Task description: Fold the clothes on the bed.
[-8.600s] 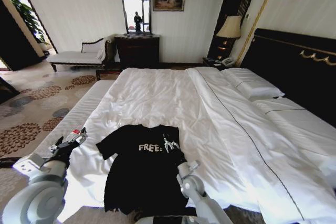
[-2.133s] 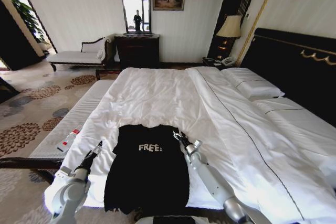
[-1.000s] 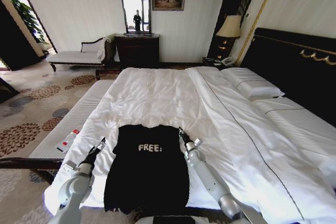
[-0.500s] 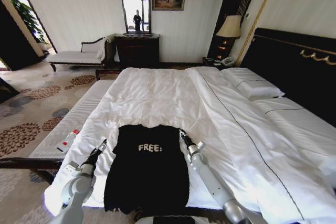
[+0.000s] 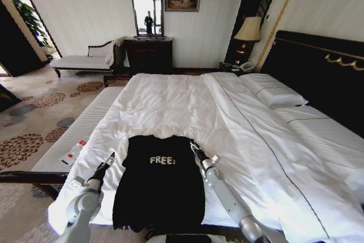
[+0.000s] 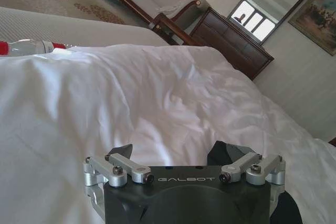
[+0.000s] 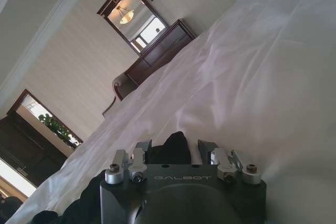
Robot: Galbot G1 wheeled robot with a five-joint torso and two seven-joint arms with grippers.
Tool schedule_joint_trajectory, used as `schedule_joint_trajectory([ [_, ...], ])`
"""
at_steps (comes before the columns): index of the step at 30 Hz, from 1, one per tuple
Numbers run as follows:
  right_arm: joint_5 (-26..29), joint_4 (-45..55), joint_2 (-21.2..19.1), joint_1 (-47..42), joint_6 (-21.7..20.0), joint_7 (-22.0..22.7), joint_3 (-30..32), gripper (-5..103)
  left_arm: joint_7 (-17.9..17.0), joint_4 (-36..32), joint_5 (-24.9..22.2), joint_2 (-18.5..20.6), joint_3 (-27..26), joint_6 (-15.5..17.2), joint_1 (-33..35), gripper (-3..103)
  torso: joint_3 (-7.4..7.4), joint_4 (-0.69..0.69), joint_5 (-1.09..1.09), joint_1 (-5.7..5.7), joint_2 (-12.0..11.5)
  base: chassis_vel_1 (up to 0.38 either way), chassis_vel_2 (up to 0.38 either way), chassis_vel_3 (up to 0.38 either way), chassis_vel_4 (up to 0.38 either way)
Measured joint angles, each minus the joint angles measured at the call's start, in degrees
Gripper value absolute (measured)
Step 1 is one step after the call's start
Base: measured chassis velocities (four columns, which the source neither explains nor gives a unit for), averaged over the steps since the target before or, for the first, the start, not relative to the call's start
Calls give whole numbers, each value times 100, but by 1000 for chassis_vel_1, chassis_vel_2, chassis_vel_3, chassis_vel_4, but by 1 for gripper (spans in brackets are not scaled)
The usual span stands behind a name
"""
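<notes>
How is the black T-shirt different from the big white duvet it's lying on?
The black T-shirt is dark, while the white duvet is bright white. The T-shirt is small and lies near the bed's foot; the duvet spreads over most of the bed. The T-shirt has white "FREE!" lettering; the duvet is plain, with wrinkles. Both are soft cloth lying flat. The left end effector and right end effector sit beside the T-shirt's two upper corners.

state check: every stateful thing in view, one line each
T-shirt: flat on the duvet, sleeves folded in, lettering up, lower hem at the bed's edge.
Left gripper: open, low over the duvet beside the shirt's left edge.
Right gripper: open, at the shirt's right shoulder.
Duvet: spread, wrinkled.
Bedside lamp: cannot tell if lit.
</notes>
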Motion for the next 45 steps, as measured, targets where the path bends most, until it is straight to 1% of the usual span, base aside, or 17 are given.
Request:
schedule_joint_trajectory([
  [1, 2, -1, 0, 2, 7, -29, -1, 50, 0, 6, 0, -4, 0, -1, -1, 100, 0, 0, 0, 0, 0, 0, 0, 0, 0],
  [3, 3, -4, 0, 2, 34, -179, -1, 40, 0, 22, 8, -17, 3, -5, -14, 100, 0, 0, 0, 0, 0, 0, 0, 0, 0],
  [4, 3, -4, 0, 2, 34, -179, -1, 40, 0, 22, 8, -17, 3, -5, -14, 100, 0, 0, 0, 0, 0, 0, 0, 0, 0],
  [7, 3, -1, -1, 2, 95, -312, -3, 24, -13, 56, 61, -20, 33, -24, -61, 100, 0, -1, 0, 0, 0, 0, 0, 0, 0],
  [9, 4, 1, -1, 4, 108, -326, -3, 24, -18, 61, 64, -18, 44, -28, -78, 100, 0, 0, 0, 0, 0, 0, 0, 0, 0],
  [13, -26, 3, 0, 40, 162, -370, -16, 3, -40, 150, 64, 65, 119, -30, -220, 100, 0, 0, 0, 0, 0, 0, 0, 0, 0],
  [19, -165, 7, 14, 97, 339, -305, -19, 1, -64, 433, -10, 312, 268, -8, -633, 100, 0, 0, 0, 0, 0, 0, 0, 0, 0],
  [24, -283, 184, 10, 62, 411, -148, -56, 1, -114, 1343, -170, 749, 734, 20, -1659, 100, 1, -3, 0, 1, 0, 0, 0, 0, 0],
  [25, -283, 184, 10, 62, 411, -148, -56, 1, -114, 1343, -170, 749, 734, 20, -1659, 100, 1, -3, 0, 1, 0, 0, 0, 0, 0],
  [28, -349, 282, -4, -16, 414, -51, -46, 1, -25, 1956, -295, 947, 1188, 33, -2219, 100, 1, -2, 0, 1, -1, 0, 0, 0, 0],
  [30, -365, 315, -12, -47, 415, -22, -37, 1, 29, 2112, -378, 963, 1285, 44, -2345, 100, 1, -2, 0, 1, -1, 0, 0, 0, 0],
  [33, -392, 417, -59, -133, 416, 53, -16, 1, 223, 2602, -537, 917, 1538, 109, -2662, 100, 1, 0, 0, 1, 0, 0, 0, 0, 0],
  [35, -404, 443, -74, -152, 416, 68, -11, 1, 273, 2753, -493, 886, 1612, 115, -2745, 100, 1, 0, -1, 1, -1, 0, 0, 0, 0],
  [39, -438, 493, -122, -182, 427, 118, 6, 1, 395, 3257, -171, 780, 1907, 106, -3126, 100, 1, -1, 0, 1, -1, 0, 0, 0, 0],
  [42, -440, 497, -127, -186, 429, 131, 9, 1, 406, 3321, -145, 767, 1967, 103, -3206, 100, 1, 0, -1, 1, -1, 0, 0, 0, 0],
  [43, -442, 497, -130, -189, 431, 151, 11, 1, 432, 3390, -113, 755, 2047, 97, -3310, 103, 0, -1, 1, 1, -1, 0, 0, 0, 0],
  [45, -456, 484, -133, -188, 438, 165, 12, 1, 475, 3483, -65, 743, 2135, 81, -3418, 100, 0, -1, 1, 1, -1, 0, 0, 0, 0],
])
